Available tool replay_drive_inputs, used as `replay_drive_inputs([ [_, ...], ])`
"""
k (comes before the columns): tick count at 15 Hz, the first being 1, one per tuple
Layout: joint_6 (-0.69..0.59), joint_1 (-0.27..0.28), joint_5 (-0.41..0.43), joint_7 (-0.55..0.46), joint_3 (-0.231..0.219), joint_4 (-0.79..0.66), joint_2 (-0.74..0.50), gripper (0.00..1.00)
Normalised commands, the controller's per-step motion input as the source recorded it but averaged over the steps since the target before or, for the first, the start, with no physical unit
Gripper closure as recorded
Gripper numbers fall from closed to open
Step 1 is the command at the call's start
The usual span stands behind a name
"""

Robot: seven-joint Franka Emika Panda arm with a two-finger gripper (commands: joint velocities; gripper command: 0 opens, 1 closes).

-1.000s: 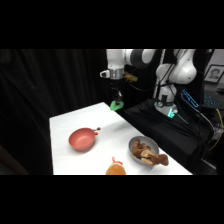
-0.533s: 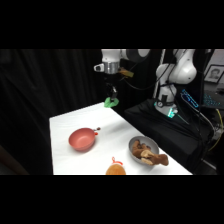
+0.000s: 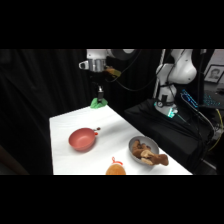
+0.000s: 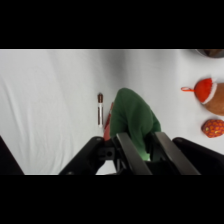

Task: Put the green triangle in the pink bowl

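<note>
While our white arm's two-finger gripper (image 3: 99, 97) hangs above the far end of the white table (image 3: 62, 150), we see it clamped on the small bright green wedge-shaped triangle (image 3: 98, 103), held clear of the surface. From the wrist, the green block (image 4: 133, 120) sits between the two grey fingers (image 4: 129, 152), filling the gap. We find the round, shallow reddish-pink plastic bowl (image 3: 82, 138) well apart from it, nearer the table's middle. A grey metal bowl with brown contents (image 3: 144, 150) stands toward the near right, and an orange rounded object (image 3: 115, 169) lies at the near edge.
</note>
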Motion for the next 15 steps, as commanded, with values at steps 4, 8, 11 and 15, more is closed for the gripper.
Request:
replay_drive_inputs([
  [4,-0.25,0.009,0.141,-0.10,0.014,0.60,0.38,0.94],
  [8,-0.23,0.006,0.125,-0.09,0.020,0.56,0.36,0.94],
  [11,-0.16,-0.005,0.135,-0.09,0.019,0.52,0.36,0.94],
  [15,-0.09,-0.027,0.165,-0.10,0.028,0.41,0.34,0.94],
])
